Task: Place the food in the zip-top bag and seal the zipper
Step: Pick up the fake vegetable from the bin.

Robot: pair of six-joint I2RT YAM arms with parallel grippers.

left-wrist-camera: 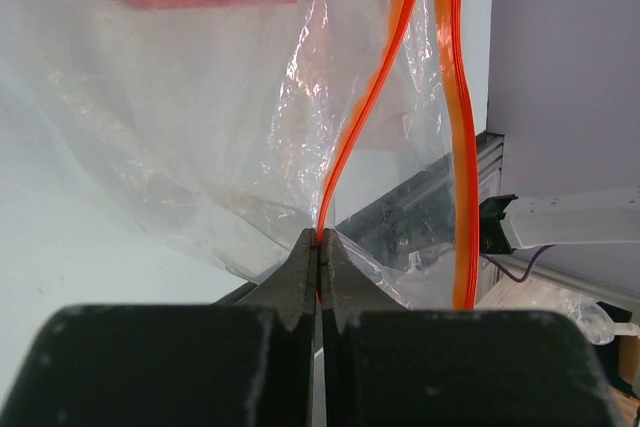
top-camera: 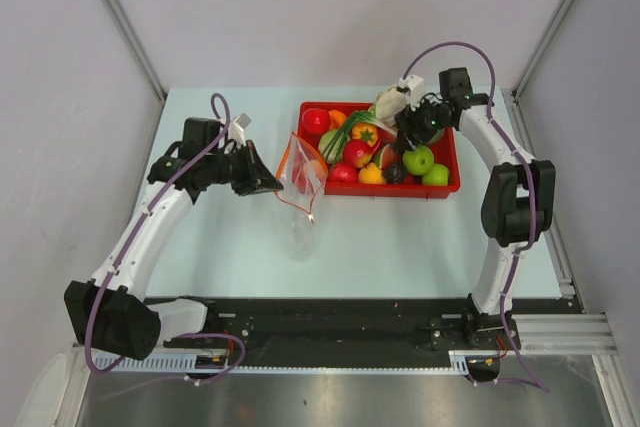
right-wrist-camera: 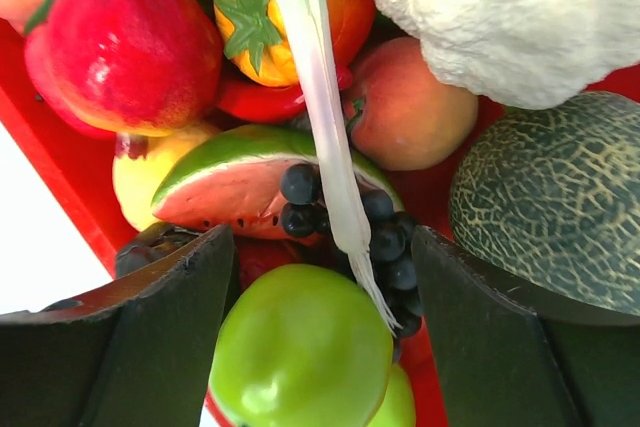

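Picking food [top-camera: 358,153]: left fingers [left-wrist-camera: 300,282] pinching zipper [left-wrist-camera: 340,167], fully closed, zip-top bag [left-wrist-camera: 200,127] hanging just beyond; right fingers [right-wrist-camera: 150,347] standing wide, empty, green apple [right-wrist-camera: 300,347] between them in red tray [right-wrist-camera: 60,167]. Next: closing on apple, carrying to bag.

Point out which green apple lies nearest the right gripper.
The green apple framed between the right gripper's open fingers; the other apple peeks out beyond it.
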